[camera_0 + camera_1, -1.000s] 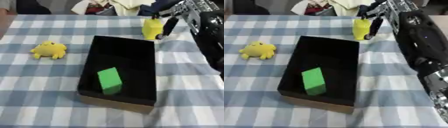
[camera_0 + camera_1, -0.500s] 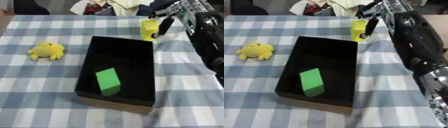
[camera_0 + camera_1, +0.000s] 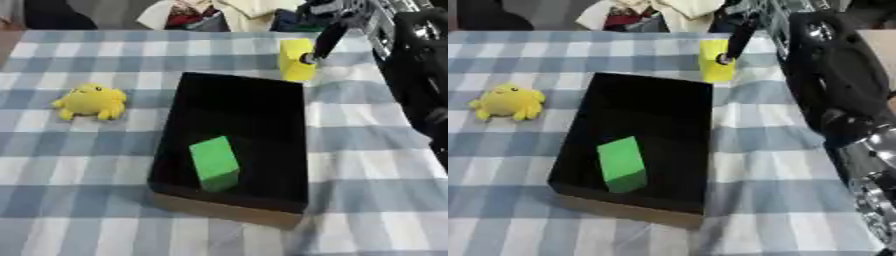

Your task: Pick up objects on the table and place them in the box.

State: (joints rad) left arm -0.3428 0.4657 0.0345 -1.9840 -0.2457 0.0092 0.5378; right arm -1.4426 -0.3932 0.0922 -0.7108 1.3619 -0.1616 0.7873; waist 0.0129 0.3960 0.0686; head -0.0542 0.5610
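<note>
The right hand (image 3: 337, 20) reaches in from the top right corner. Its dark fingers (image 3: 322, 42) point down and touch the yellow block (image 3: 295, 59). One finger lies along the side of the block, but the rest of the hand is blurry, so you cannot tell if the fingers are curled round the block or just resting on it. The big black arm (image 3: 837, 75) fills the right side and hides the bench behind it.

The yellow block stands right under the hand, on the bench (image 3: 367, 165) with its blue and white checked cloth. Just below the block is the black box (image 3: 262, 120). The near edge of the block is beside the far end of the box. Inside the box, far from the hand, a green block (image 3: 213, 163) lies tilted near the front wall.

Well off to the left of the hand sits a yellow soft toy (image 3: 90, 101) on the cloth. Its face is too fuzzy to make out.

Behind the hand, at the far edge of the bench, there is a pile of cloth things (image 3: 206, 12), cut off by the top of the view.

The left hand does not show.
</note>
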